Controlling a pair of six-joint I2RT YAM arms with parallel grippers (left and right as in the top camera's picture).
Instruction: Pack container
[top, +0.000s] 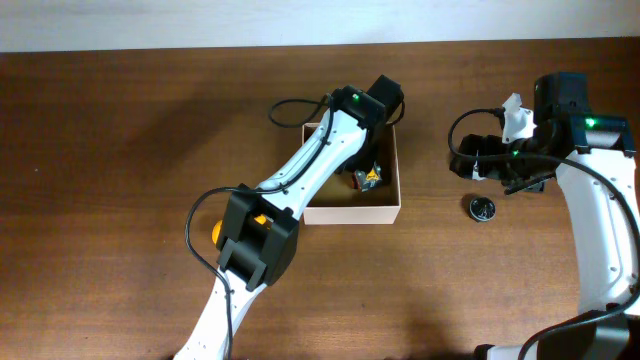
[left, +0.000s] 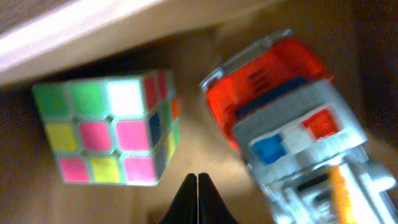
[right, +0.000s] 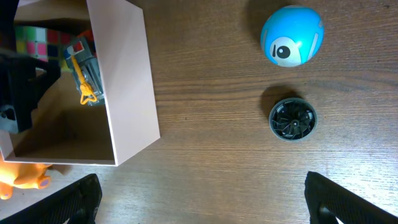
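box: sits mid-counter, open top up, so either arm can drop toys in from above.
left hand: down inside the box, fingers pinched tip to tip on nothing. We read it as empty.
cube: on the box floor close to a wall, which leaves floor free for the rest.
truck: red and grey, on the box floor just beside the cube with a slim gap between. We can't tell if it touches a wall.
right hand: over the counter right of the box, fingers spread wide, nothing between them. Looks set up for a pick.
ball: blue, on the counter outside the box, near the disc.
disc: black, flat on the counter, nearer the right hand than the ball is.
orange toy: on the counter left of the box, partly hidden by the left arm. Shape unclear.
progress: two in, three out by our count, so roughly midway.
next: we'd lift the left hand clear since it blocks the opening, and the right takes disc or ball.
risk: ball can roll if nudged. Disc is low, so fingers must get close to the counter.
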